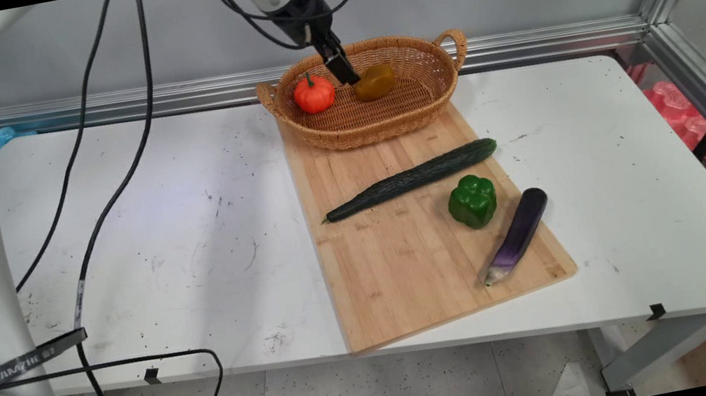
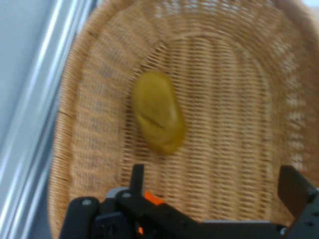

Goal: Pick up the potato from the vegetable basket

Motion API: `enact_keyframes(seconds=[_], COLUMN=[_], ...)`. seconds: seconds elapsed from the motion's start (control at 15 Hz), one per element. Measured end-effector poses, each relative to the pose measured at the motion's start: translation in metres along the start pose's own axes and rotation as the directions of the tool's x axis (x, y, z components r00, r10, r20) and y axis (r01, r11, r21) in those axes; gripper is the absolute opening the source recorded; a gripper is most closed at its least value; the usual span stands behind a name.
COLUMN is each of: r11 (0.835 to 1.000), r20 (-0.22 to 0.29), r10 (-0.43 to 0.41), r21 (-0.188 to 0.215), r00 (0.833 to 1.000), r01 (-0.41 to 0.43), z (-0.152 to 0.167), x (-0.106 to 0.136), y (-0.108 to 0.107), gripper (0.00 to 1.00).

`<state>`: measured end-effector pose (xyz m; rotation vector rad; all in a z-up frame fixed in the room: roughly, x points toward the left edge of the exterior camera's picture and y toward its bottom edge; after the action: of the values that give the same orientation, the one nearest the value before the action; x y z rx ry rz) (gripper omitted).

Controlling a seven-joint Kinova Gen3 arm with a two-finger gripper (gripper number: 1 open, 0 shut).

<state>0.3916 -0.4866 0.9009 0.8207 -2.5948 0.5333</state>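
Fingers point(image 2: 137, 179) spread over potato point(image 2: 158, 112), basket point(image 2: 229, 99).

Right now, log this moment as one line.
gripper open | over basket | nearest: potato | pumpkin beside

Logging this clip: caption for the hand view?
Open claw above a yellowish potato lying in a wicker basket.

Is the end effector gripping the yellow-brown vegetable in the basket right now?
No. The end effector is open and empty, and the yellow-brown vegetable lies loose on the basket floor ahead of its fingers.
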Motion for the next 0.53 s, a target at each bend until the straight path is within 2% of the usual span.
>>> enact_keyframes(seconds=[0.2, 0.53], r11=[1.0, 1.0], r20=[-0.02, -0.037], r10=[-0.005, -0.002], r21=[0.004, -0.015], r00=[1.0, 0.999], r01=[0.005, 0.001], z=[0.014, 0.035], x=[0.001, -0.001], y=[-0.02, -0.037], gripper=[1.0, 1.0])
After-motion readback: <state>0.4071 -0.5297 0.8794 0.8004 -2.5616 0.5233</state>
